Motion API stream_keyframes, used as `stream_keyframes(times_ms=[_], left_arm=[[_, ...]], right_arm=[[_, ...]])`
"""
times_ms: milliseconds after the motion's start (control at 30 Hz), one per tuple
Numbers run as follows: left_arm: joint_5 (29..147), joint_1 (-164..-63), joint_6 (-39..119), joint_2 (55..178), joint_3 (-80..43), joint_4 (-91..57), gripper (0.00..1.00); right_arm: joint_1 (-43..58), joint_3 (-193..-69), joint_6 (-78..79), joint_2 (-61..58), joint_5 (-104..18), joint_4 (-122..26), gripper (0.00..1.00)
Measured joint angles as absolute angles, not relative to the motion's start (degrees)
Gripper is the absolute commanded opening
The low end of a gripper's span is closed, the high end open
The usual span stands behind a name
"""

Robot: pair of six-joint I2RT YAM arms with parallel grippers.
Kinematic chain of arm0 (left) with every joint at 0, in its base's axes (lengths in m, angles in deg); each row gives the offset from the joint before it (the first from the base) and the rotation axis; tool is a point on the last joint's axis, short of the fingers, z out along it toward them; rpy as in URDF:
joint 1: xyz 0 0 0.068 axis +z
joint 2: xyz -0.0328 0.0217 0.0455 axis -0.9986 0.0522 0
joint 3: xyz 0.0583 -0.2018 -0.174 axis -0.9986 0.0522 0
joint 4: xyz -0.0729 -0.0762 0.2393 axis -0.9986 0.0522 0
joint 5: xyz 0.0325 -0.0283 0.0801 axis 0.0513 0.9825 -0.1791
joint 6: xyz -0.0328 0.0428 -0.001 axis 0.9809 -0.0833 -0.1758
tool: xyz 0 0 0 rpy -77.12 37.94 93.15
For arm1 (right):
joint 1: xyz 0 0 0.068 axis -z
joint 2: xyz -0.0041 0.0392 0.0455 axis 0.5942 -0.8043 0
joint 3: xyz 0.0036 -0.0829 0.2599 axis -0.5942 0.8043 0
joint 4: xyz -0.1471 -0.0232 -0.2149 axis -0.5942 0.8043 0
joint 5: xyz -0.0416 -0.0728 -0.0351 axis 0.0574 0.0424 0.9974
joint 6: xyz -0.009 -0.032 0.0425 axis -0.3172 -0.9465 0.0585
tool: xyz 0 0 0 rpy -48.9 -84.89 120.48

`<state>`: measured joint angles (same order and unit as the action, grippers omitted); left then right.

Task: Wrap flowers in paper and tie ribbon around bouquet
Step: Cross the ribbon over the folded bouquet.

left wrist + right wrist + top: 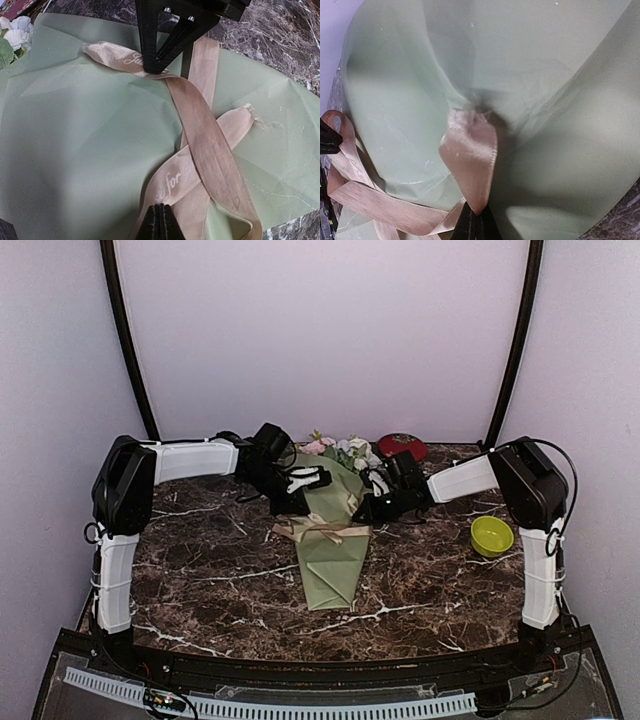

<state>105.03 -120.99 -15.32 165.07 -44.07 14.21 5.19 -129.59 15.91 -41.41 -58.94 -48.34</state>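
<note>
**Bench** (200, 570): dark, marble-patterned top.

**Bouquet** (335, 550): lies near the bench centre. In the top view its long axis runs from 12 to 6 o'clock, with the wide end at 12 and the pointed end at 6. The flowers (338, 447), pink and white, show at the wide end. The paper (90, 150) presents its sage-green face, and creases show in both wrist views.

**Ribbon** (326, 531): crosses the bouquet about midway along, from 9 to 3 o'clock, with loose lengths lying on the paper. In the left wrist view its bands cross one another. One band carries pale script lettering. One end is frayed.

**Left tool** (160, 207): stands at 10 o'clock of the ribbon crossing in the top view, over the bouquet's upper half. Its jaws are pressed together with a ribbon band pinched between them.

**Right tool** (476, 212): stands at 2 o'clock of the crossing, at the bouquet's right edge. Its jaws are narrow and closed on a ribbon band that runs up to a dent in the paper. In the left wrist view its tip appears at 12 o'clock, nipping the ribbon against the paper.

**Other items:** a green bowl (491, 535) sits at 3 o'clock of the bouquet, well apart from it. A red object (402, 446) sits at 1 o'clock, near the flowers and partly hidden behind the right arm. Its kind cannot be told.
</note>
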Motion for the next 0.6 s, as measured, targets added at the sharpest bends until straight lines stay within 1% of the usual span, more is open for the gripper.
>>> stream_keyframes(times_ms=[200,367,467,600], left_arm=[[101.3,-121.0,-14.6,165.1,-44.1,13.9,0.0],[97.9,-120.9,-10.3,164.0,-42.7,8.7,0.0],[98.4,-120.7,-7.2,159.7,-37.7,3.6,0.0],[100.5,-120.5,-2.8,149.4,-28.7,-4.4,0.0]], right_arm=[[5.2,-129.6,15.7,-41.4,-58.9,-48.3,0.0],[5.2,-130.0,15.7,-41.4,-59.0,-48.0,0.0],[5.2,-131.5,15.7,-41.4,-58.9,-46.9,0.0],[5.2,-135.7,15.5,-42.0,-58.9,-45.9,0.0]])
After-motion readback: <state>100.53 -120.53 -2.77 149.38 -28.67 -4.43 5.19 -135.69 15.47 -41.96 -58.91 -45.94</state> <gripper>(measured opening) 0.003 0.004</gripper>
